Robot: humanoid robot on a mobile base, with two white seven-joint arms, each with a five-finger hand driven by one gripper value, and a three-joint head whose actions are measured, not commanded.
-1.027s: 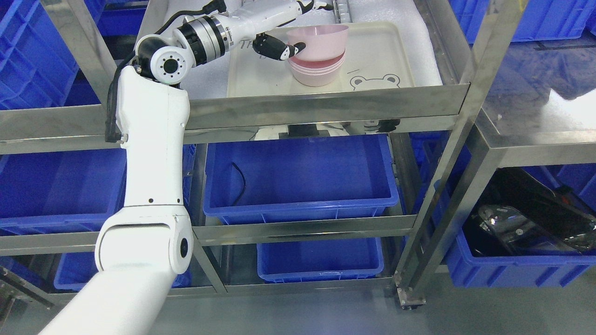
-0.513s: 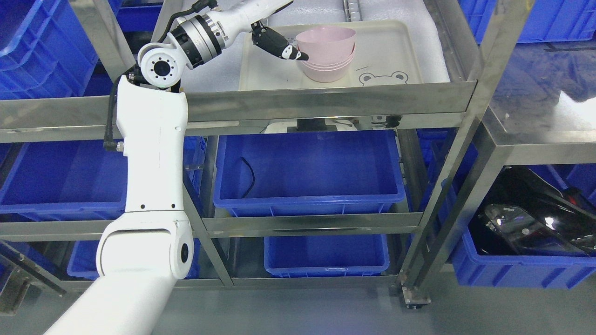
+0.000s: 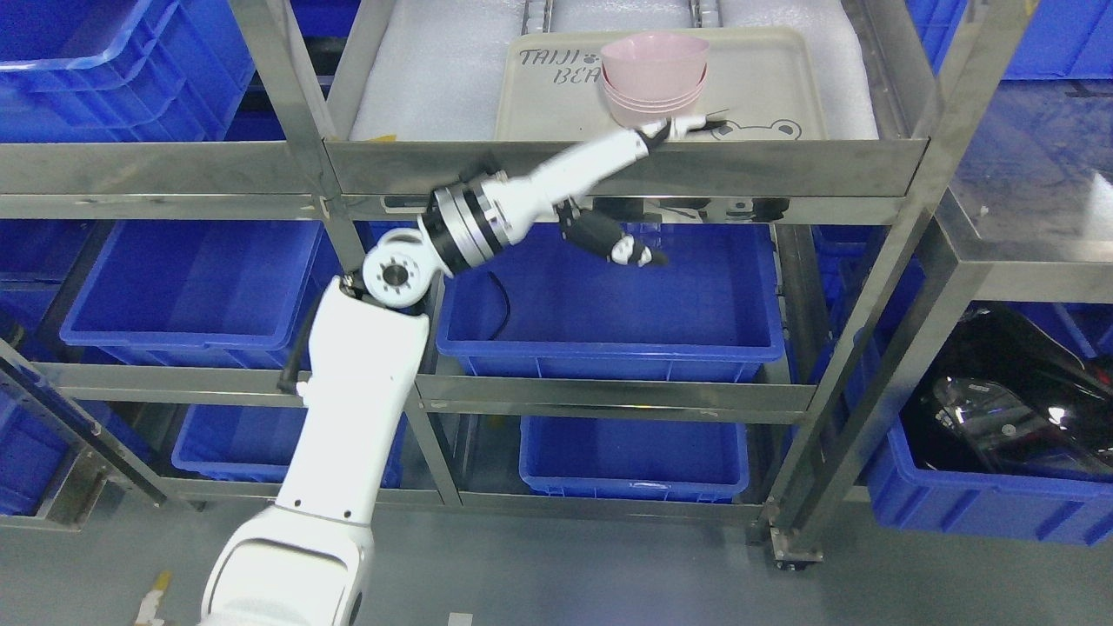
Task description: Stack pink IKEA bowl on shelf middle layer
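A stack of pink bowls (image 3: 654, 78) stands upright on a beige tray (image 3: 783, 87) with a bear drawing, on the shelf layer behind a steel front rail (image 3: 783, 165). My left arm comes in from the bottom left. My left hand (image 3: 665, 178) is in front of that rail, just below and in front of the bowls. It is open and empty. Its upper fingers (image 3: 687, 129) reach the rail's top edge near the tray, and its thumb (image 3: 626, 250) hangs below the rail. It does not touch the bowls. My right arm is out of view.
Open blue bins fill the layers below (image 3: 609, 304) (image 3: 635, 456) and the rack at left (image 3: 191, 278). Steel uprights (image 3: 287, 96) frame the bay. A second steel rack at right holds a bin with a black object (image 3: 1009, 409).
The top pink bowl has been let go and now rests nested on the stack. My left hand has pulled back and down in front of the rail. The camera view has shifted too.
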